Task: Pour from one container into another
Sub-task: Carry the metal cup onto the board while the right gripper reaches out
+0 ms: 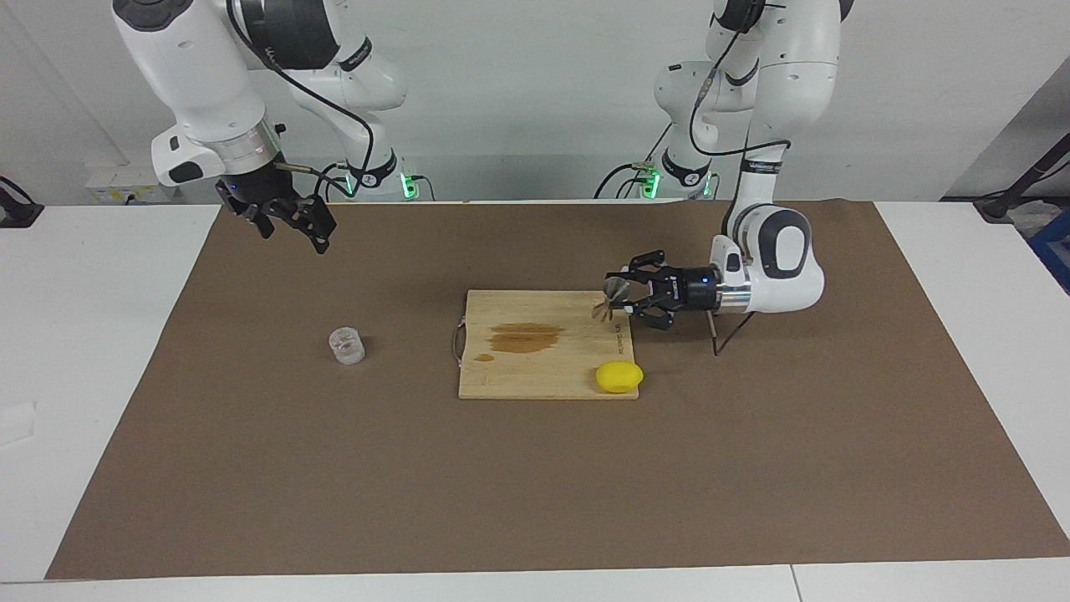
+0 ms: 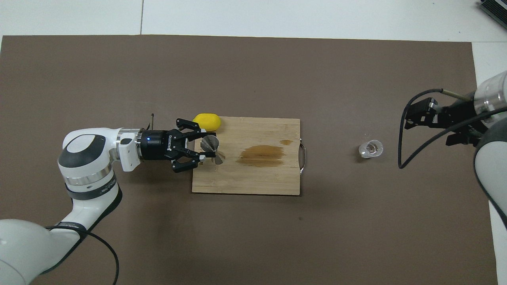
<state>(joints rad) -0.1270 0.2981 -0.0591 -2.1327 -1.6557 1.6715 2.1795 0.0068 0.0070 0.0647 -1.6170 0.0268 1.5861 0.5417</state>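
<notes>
The left claw (image 1: 625, 299) hangs low over the end of the cutting board (image 1: 543, 368) toward the left arm's end of the tabletop (image 1: 100, 351), reaching in sideways from that end. It is clenched on the metal jigger (image 1: 610, 298), gripping it at the narrow waist. The jigger is tilted: its long axis leans away from upright, one cone mouth up and turned toward the claw, the other cone pointing down toward the board. In the overhead view the jigger (image 2: 211, 147) shows its upper cone open to the camera, with the lower cone slanting off toward the brown stain (image 2: 261, 155) in the middle of the board.

A lemon (image 1: 619, 376) lies at the board's corner farther from the robots, at the same end as the claw.

The clear cup (image 1: 346, 345) stands upright on the brown mat (image 1: 535, 502), mouth up, well apart from the board, toward the right arm's end of the tabletop. The right claw (image 1: 284, 219) waits in the air over the mat, its fingers spread and holding nothing.
</notes>
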